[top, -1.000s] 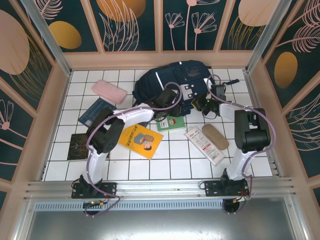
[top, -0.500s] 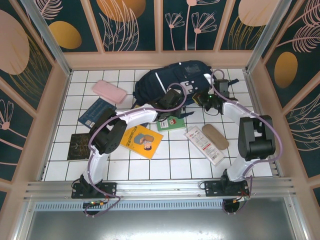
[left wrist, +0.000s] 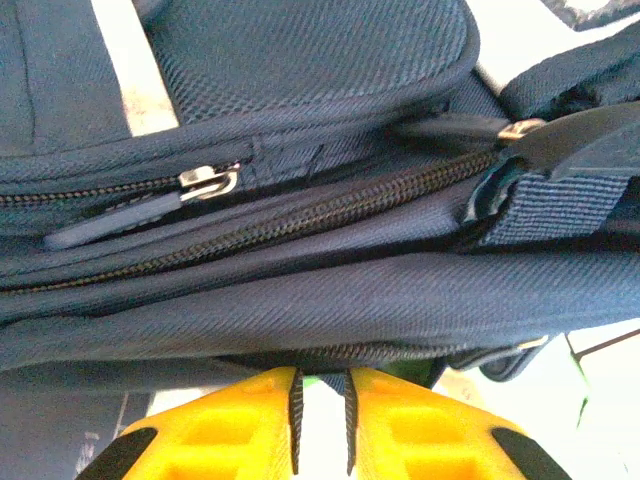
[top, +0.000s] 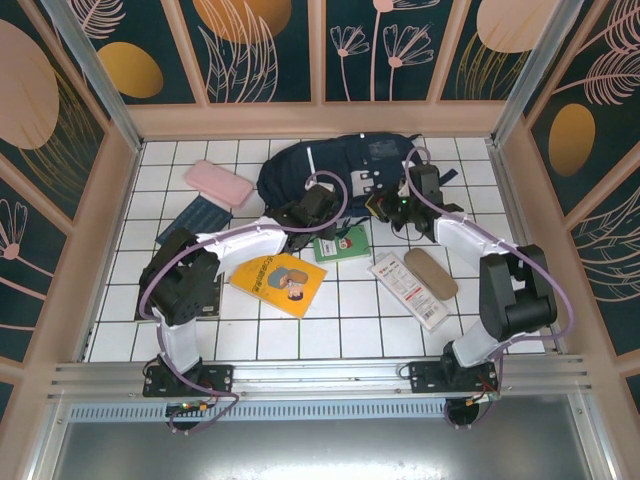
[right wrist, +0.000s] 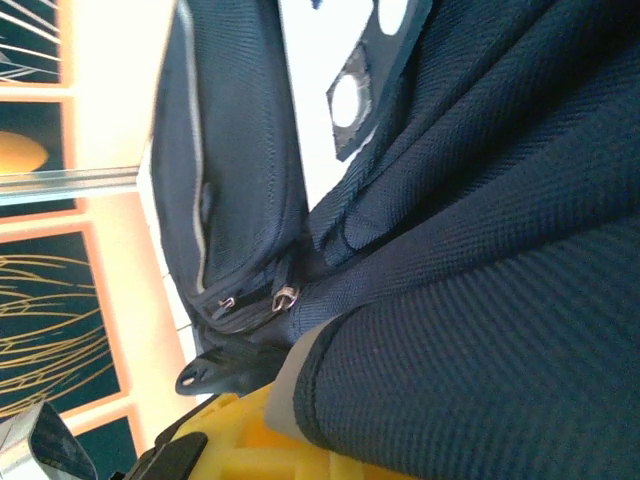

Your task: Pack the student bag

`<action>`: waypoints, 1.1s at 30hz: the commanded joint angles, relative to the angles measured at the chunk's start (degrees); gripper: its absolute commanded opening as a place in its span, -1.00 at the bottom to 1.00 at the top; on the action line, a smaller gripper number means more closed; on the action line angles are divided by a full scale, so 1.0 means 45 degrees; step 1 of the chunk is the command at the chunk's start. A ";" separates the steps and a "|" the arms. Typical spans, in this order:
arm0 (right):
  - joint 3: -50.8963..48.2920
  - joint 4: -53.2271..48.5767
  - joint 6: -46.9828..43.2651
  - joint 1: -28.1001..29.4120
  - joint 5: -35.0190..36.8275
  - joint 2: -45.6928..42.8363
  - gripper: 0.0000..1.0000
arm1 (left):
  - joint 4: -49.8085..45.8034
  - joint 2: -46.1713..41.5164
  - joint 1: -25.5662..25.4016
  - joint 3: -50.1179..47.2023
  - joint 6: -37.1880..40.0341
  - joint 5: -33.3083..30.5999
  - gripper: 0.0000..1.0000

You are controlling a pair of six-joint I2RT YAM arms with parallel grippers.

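student bag (top: 340,165) sits upper centre of the top view, flat on the white tiles against the back wall, loose books and cases spread below it.

left gripper (left wrist: 320,420): yellow fingers nearly together, only a thin slit between them, tips right at the bag's lower edge. I can't tell if any fabric is nipped in there.

right gripper (top: 388,205): at the bag's lower right edge in the top view. In the right wrist view the yellow fingers (right wrist: 250,445) are closed tight with navy fabric bulging straight over them, so I read that as a pinched fold of bag.

Handling, my call: soft woven cloth that sags and folds, no stiff frame. It's bulky, probably light while unpacked, and it will drag and slump rather than slide as one piece. Not fragile. The weave is grippy enough, but a thin pinch could creep out.

Best holds, I'd say: the webbing strap (left wrist: 545,200) or a thick seam beside the zip. The metal zip pull (left wrist: 210,182) is small, so I'd approach it square and slow.
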 commanded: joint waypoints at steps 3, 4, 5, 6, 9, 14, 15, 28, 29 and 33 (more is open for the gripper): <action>0.0372 0.0692 -0.0129 0.0102 -0.0179 0.1238 -1.00 | 0.0203 -0.0235 0.0048 -0.0294 -0.0186 0.0372 -0.57; 0.0500 0.0731 -0.0207 0.0072 -0.0097 0.1511 -1.00 | 0.0258 -0.0175 0.0048 -0.0303 -0.0129 0.0323 -0.58; 0.0609 0.0719 -0.0267 0.0067 -0.0010 0.1720 -1.00 | 0.0306 -0.0110 0.0049 -0.0274 -0.0069 0.0284 -0.59; 0.0742 0.0687 -0.0320 0.0073 0.0083 0.1948 -1.00 | 0.0344 -0.0017 0.0053 -0.0212 0.0011 0.0292 -0.59; 0.1098 0.0602 -0.0502 0.0078 0.0193 0.2518 -1.00 | 0.0450 0.0288 0.0048 -0.0007 0.0222 0.0604 -0.60; 0.1331 0.0430 -0.0693 0.0021 0.0297 0.2750 -1.00 | 0.1097 0.0625 0.0058 0.0000 0.0546 0.1625 -0.65; 0.1361 0.0444 -0.0706 0.0012 0.0216 0.2671 -1.00 | 0.1097 0.0699 0.0063 0.0042 0.0537 0.1618 -0.66; 0.1063 -0.1049 -0.1885 -0.0334 0.0366 -0.1370 -1.00 | 0.1177 0.0299 0.0069 -0.0386 0.0137 0.0228 -0.71; 0.0987 -0.1121 -0.1901 -0.0440 0.0293 -0.1547 -1.00 | 0.1105 0.0487 0.0087 -0.0206 0.0155 0.0205 -0.72; 0.0702 -0.1506 -0.2309 -0.0725 0.0532 -0.1654 -1.00 | 0.1071 0.1221 0.0107 0.0513 0.0112 0.0133 -0.73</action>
